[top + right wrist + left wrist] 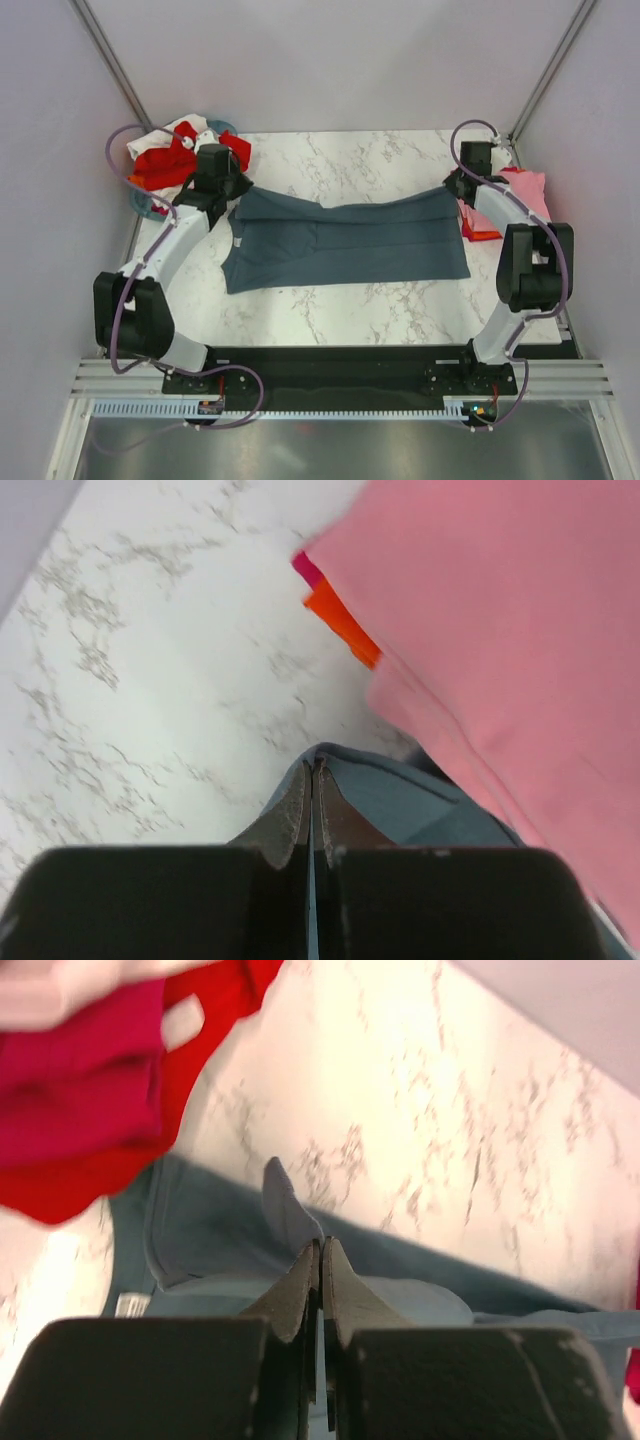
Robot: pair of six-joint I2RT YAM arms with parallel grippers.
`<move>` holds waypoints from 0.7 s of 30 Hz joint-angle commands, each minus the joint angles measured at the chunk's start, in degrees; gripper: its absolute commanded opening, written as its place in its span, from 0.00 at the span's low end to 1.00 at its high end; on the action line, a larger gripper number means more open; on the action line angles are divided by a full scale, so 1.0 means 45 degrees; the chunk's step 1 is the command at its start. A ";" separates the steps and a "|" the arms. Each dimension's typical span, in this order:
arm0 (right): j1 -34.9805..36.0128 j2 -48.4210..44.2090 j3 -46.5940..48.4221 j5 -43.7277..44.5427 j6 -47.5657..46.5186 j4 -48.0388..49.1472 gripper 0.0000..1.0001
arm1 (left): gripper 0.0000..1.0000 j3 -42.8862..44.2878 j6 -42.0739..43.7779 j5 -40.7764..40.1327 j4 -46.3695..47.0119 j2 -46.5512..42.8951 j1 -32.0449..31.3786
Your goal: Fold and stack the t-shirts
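Note:
A slate blue-grey t-shirt lies spread across the marble table, its far edge lifted at both corners. My left gripper is shut on its far left corner; in the left wrist view the gripper pinches the cloth. My right gripper is shut on the far right corner; in the right wrist view the gripper holds the blue cloth. A folded pink t-shirt tops a stack with orange-red and magenta edges at the right.
A round teal basket at the far left holds a heap of red and white shirts; red cloth shows in the left wrist view. The marble table has bare surface beyond the shirt. Grey walls enclose the table.

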 commanded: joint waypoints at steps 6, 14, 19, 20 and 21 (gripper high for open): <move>-0.0851 0.2437 0.3919 -0.1969 0.0025 -0.0270 0.00 | 0.02 0.4160 0.0888 -0.0247 -0.0046 0.2359 0.0345; -0.1047 0.4060 0.5835 -0.3124 0.0043 -0.0251 0.00 | 0.02 0.5316 0.0928 0.0084 -0.0085 0.3493 0.0482; -0.1067 0.4373 0.5856 -0.3358 0.0025 -0.0251 0.00 | 0.02 0.5317 0.0928 0.0163 -0.0085 0.3572 0.0501; -0.1067 0.4373 0.5817 -0.3378 -0.0014 -0.0251 0.00 | 0.02 0.5239 0.0928 0.0182 -0.0085 0.3533 0.0501; -0.1067 0.4373 0.5759 -0.3359 -0.0015 -0.0232 0.00 | 0.02 0.5200 0.0928 0.0182 -0.0085 0.3494 0.0521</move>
